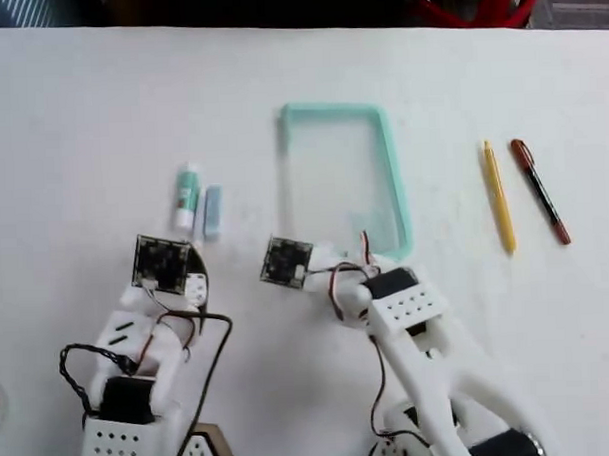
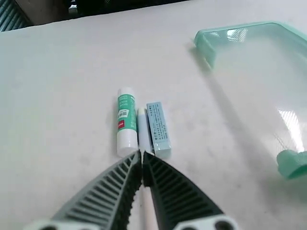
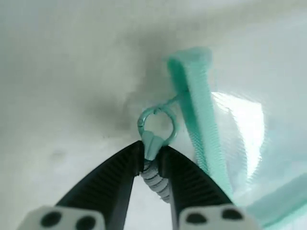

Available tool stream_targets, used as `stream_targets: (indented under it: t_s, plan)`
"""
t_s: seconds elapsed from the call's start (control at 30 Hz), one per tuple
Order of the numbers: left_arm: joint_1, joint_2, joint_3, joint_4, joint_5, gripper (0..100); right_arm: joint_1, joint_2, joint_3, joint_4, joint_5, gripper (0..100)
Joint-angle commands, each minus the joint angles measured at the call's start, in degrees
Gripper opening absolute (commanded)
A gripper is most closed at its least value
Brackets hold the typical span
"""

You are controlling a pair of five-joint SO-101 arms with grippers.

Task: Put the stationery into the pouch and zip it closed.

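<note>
Pouch (image 1: 393, 165): clear, mint-green edging, flat on the table, long axis 12–6, nothing inside. Its zipper pull (image 3: 152, 140), a mint tab on a ring, sits at the 6 o'clock corner, pinched in the right gripper (image 3: 151, 160). At the pouch's 9 o'clock: green-white glue stick (image 1: 186, 195), thin white stick (image 1: 199, 220), pale blue eraser (image 1: 213, 210), side by side and touching. At its 3 o'clock: yellow pen (image 1: 499, 196) and red pen (image 1: 539, 191), apart, lying roughly 12–6.

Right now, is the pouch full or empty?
Empty: nothing shows through the clear pouch; glue stick, eraser, yellow pen and red pen lie outside it.
</note>
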Motion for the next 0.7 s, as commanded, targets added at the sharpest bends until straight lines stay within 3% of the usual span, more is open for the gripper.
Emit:
stream_targets:
  t_s: [0.0,0.13,0.23,0.37,0.5,0.67]
  plan:
    - [0.66,-0.31,-0.18,-1.23,0.44,3,-0.13,-11.3,-5.36,6.55,-3.6,1.9]
    - [0.75,-0.4,-0.18,-2.9,0.79,4,-0.13,-24.04,-9.76,14.9,-7.82,1.9]
    - [2.68,-0.4,-0.62,-3.16,1.14,18,-0.22,-31.34,-13.27,20.79,-10.55,1.9]
    - [8.31,-0.4,-4.48,2.64,6.59,34,-0.13,-36.35,-17.67,25.89,-13.01,1.9]
    - [17.45,-0.4,-12.57,7.12,-1.67,32,-0.57,-36.62,-25.32,29.41,-16.26,1.9]
    - [25.19,-0.13,-14.51,5.01,-14.42,31,-0.57,-33.54,-35.43,35.82,-16.88,1.9]
